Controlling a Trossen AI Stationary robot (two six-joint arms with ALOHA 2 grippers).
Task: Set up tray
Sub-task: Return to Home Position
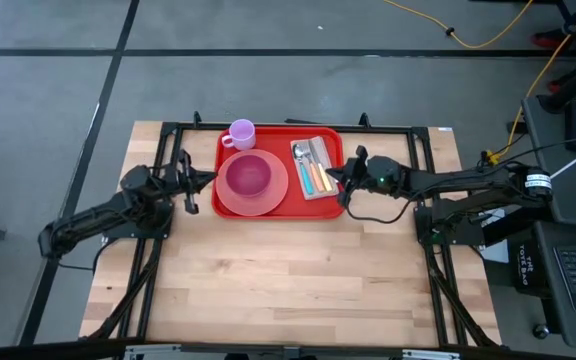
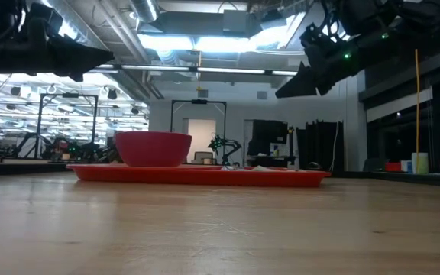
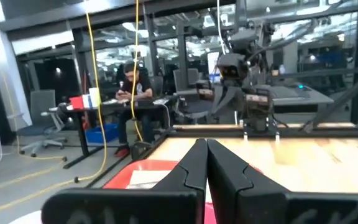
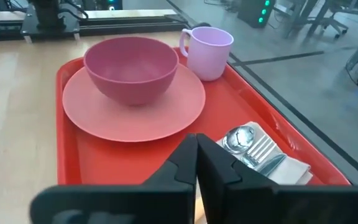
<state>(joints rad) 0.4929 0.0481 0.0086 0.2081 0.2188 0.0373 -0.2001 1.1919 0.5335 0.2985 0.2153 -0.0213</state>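
Note:
The red tray (image 1: 313, 205) lies flat at the table's far middle; it also shows in the right wrist view (image 4: 123, 158) and the low view (image 2: 205, 175). On it rest a round pink plate (image 4: 160, 115) with a dark pink bowl (image 4: 132, 65) on top, a lilac mug (image 4: 209, 50) at the far left corner, and a white napkin (image 1: 313, 168) bearing a spoon (image 4: 240, 137), a fork and coloured-handled cutlery. My left gripper (image 1: 208, 180) is shut and empty, in the air left of the tray. My right gripper (image 1: 333, 177) is shut and empty, in the air above the tray's right edge.
Black frame rails (image 1: 168, 130) run along the table's left, far and right sides. Bare wood (image 1: 288, 280) fills the near half of the table. A person sits at a desk in the room beyond, in the left wrist view (image 3: 132, 87).

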